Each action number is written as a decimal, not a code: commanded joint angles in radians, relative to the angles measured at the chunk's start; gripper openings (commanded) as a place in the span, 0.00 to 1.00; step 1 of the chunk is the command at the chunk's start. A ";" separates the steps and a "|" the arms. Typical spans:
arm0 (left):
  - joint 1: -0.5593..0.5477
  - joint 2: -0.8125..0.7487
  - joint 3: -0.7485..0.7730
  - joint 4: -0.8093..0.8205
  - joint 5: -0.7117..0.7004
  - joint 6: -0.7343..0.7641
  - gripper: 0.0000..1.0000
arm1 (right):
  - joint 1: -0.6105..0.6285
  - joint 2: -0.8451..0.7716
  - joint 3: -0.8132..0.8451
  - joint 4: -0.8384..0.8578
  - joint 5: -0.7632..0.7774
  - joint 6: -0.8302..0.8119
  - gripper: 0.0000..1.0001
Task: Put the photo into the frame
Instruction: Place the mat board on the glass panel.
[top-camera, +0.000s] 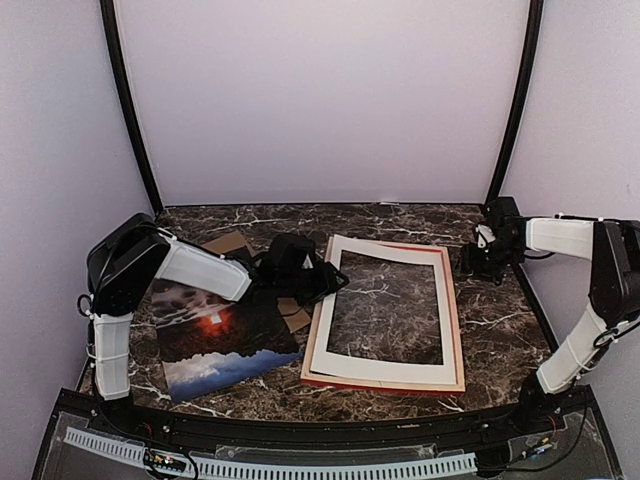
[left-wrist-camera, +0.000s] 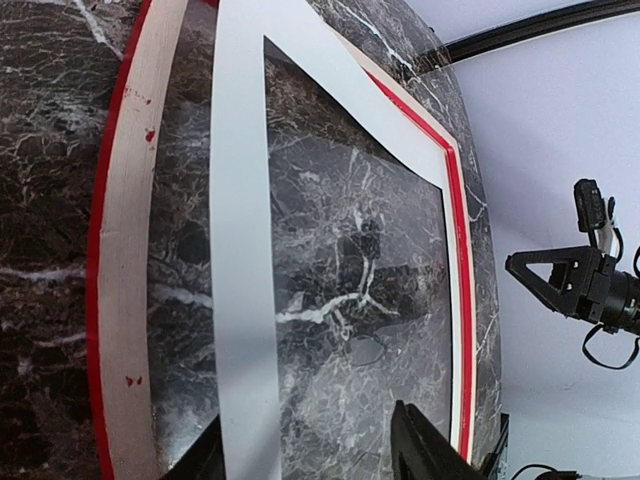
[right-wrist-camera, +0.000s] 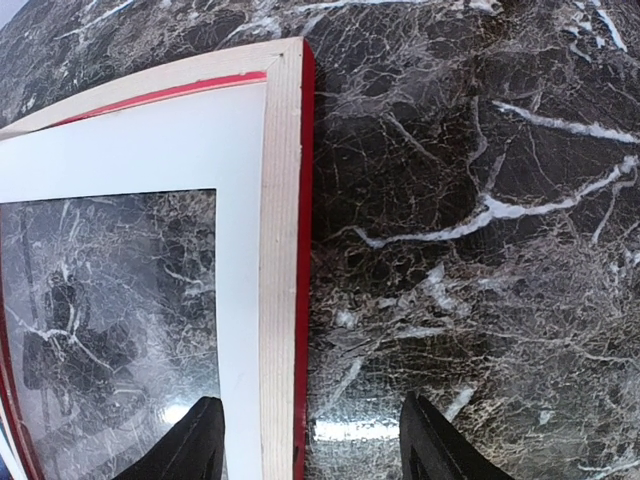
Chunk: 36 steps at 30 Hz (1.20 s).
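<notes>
The photo (top-camera: 225, 340) lies flat on the table at the left, partly under my left arm. The frame (top-camera: 455, 330) lies at centre right, pale wood side up with red edges. A white mat (top-camera: 385, 368) lies on it, slightly askew. My left gripper (top-camera: 325, 283) is open and empty above the frame's left side; in the left wrist view its jaws (left-wrist-camera: 310, 455) straddle the mat's strip (left-wrist-camera: 240, 250) beside the frame rail (left-wrist-camera: 125, 250). My right gripper (top-camera: 470, 258) is open and empty at the frame's far right corner, its jaws (right-wrist-camera: 310, 445) straddling the frame rail (right-wrist-camera: 283, 200) and mat (right-wrist-camera: 150, 140).
Brown backing board shows beneath my left arm, at the back (top-camera: 228, 242) and near the frame (top-camera: 293, 315). The dark marble table (top-camera: 500, 320) is walled in by pale panels at the back and sides. My right gripper also shows in the left wrist view (left-wrist-camera: 560, 285).
</notes>
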 joint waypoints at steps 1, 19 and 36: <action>-0.007 -0.021 0.035 -0.048 -0.005 0.042 0.53 | 0.008 0.005 0.019 0.020 -0.003 -0.009 0.61; -0.023 -0.023 0.156 -0.289 -0.078 0.183 0.74 | 0.023 0.011 0.021 0.023 -0.005 -0.007 0.61; -0.026 -0.039 0.169 -0.351 -0.137 0.253 0.80 | 0.032 0.004 0.015 0.028 -0.006 -0.009 0.61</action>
